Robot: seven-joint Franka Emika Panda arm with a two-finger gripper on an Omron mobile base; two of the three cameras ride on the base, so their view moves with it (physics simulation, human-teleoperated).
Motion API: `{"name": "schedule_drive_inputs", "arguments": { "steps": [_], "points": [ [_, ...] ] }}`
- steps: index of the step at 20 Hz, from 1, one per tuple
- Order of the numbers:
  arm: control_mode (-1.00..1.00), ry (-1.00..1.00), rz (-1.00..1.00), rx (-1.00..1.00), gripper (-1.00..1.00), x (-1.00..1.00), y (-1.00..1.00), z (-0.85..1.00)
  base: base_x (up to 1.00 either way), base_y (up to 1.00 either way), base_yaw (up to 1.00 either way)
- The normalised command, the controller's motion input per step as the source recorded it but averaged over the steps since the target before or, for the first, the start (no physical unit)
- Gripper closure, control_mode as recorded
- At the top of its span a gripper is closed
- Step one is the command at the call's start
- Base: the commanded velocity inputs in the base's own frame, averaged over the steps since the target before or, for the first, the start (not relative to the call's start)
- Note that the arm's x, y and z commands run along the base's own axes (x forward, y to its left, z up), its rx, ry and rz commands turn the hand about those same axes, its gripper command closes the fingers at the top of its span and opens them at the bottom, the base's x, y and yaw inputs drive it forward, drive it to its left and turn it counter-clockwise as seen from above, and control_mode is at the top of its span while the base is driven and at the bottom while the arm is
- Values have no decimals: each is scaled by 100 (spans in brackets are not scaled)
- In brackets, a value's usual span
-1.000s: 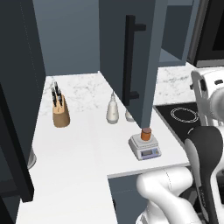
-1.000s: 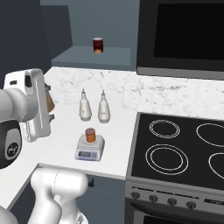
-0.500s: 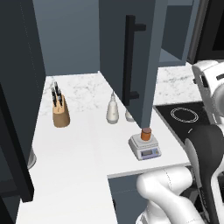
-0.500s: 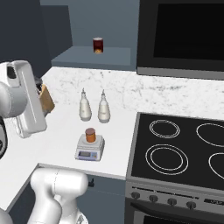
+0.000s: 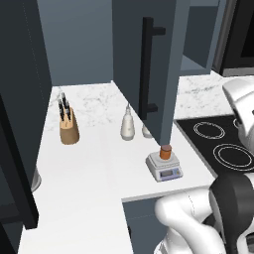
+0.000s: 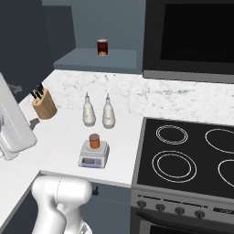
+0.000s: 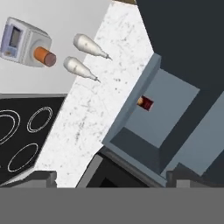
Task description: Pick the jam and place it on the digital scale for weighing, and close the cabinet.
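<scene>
Hand view, digital scale (image 7: 17, 40) display unreadable, jam (image 7: 44, 56) unlabelled

table (image 5: 94, 173) top looks like white marble, smooth; knife block (image 5: 69, 130) is plain wood, cabinet (image 5: 149, 64) door matt slate paint, stove (image 6: 192, 160) top glossy black glass.

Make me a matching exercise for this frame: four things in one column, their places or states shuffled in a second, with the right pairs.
Things:
1. jam
2. cabinet door
3. knife block
4. dark red can

Places or states:
A. swung open
B. on the cabinet shelf
C. on the digital scale
D. on the counter's left end, near the wall

Pairs: 1-C, 2-A, 3-D, 4-B
</scene>
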Motion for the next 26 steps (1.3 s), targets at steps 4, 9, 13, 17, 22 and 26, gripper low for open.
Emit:
{"name": "schedule_drive_inputs", "arguments": {
  "steps": [4, 9, 13, 17, 22, 26],
  "points": [
    [-100, -16, -1, -14, -100, -26, 2, 19, 0, 0, 0],
    [-100, -14, -4, -14, -100, -16, 0, 27, 0, 0, 0],
    [-100, -15, -6, -13, -100, -16, 4, 14, 0, 0, 0],
    [-100, -14, -5, -10, -100, -10, 16, 10, 0, 0, 0],
    [-100, -17, -4, -6, -100, -20, 16, 9, 0, 0, 0],
    [-100, -17, -3, -1, -100, -36, 7, 10, 0, 0, 0]
  ]
}}
